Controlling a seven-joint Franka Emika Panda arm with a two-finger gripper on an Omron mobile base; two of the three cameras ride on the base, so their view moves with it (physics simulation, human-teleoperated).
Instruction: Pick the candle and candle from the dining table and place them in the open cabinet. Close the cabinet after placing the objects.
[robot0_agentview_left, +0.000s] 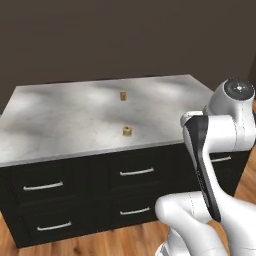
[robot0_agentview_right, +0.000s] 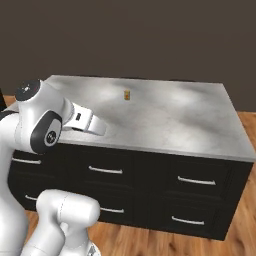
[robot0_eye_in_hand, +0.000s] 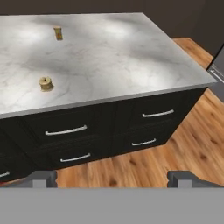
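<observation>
The gripper (robot0_eye_in_hand: 113, 178) sits at the bottom edge of the hand view, its two dark finger tips (robot0_eye_in_hand: 41, 178) set far apart near the lower left and lower right corners, jaws spread wide with nothing between them. Past the tips, in the lower middle of that frame, runs wood plank floor (robot0_eye_in_hand: 175, 148), and above it the black drawer front (robot0_eye_in_hand: 105, 131) of the dining table (robot0_eye_in_hand: 113, 57) with its silver handles (robot0_eye_in_hand: 65, 130).

On the marble top, at the left of the hand view, the nearer candle (robot0_eye_in_hand: 45, 83) stands close to the front edge; it looks like a short brass-coloured piece with a flared base. The farther candle (robot0_eye_in_hand: 57, 33) stands in the upper left, well apart from the first, small and yellowish; its shape is too small to make out. Both stand upright on the bare marble, touching nothing else.

In the left base view the white arm (robot0_agentview_left: 210, 150) rises at the lower right, with the two candles at centre frame, one above the other. In the right base view the arm fills the left side, and one candle stands in the upper middle of the table top. A dark wall (robot0_agentview_right: 150, 35) spans the top of the frame behind the table.
</observation>
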